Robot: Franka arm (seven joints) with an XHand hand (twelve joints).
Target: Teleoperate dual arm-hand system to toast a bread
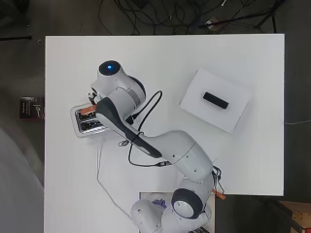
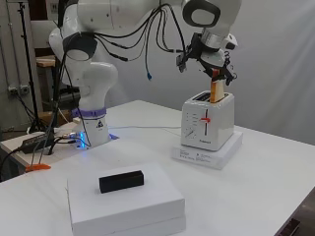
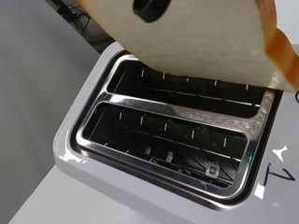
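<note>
1. The bread slice (image 2: 215, 90) stands on edge above the white toaster (image 2: 207, 122), its lower end at or just inside one of the slots; the side view does not settle how deep it sits.
2. The hand (image 2: 210, 63) is closed on the slice from above, pinching its upper part, with the arm bent over the toaster.
3. In the wrist view the slice (image 3: 196, 37) hangs over one slot (image 3: 187, 93), while the other slot (image 3: 163, 140) lies bare, its wire guides showing.
4. The toaster stands on a flat white box (image 2: 208, 153) on the bench (image 2: 266, 187); its red lever (image 2: 205, 120) sits partway along its track.
5. The step in hand looks to be insertion: the slice is lined up with the slot but not yet dropped.
6. Next, I judge, the slice must go straight down, kept parallel to the slot walls so its crust does not catch the chrome rim, and then be released; the lever must then be pressed.
</note>
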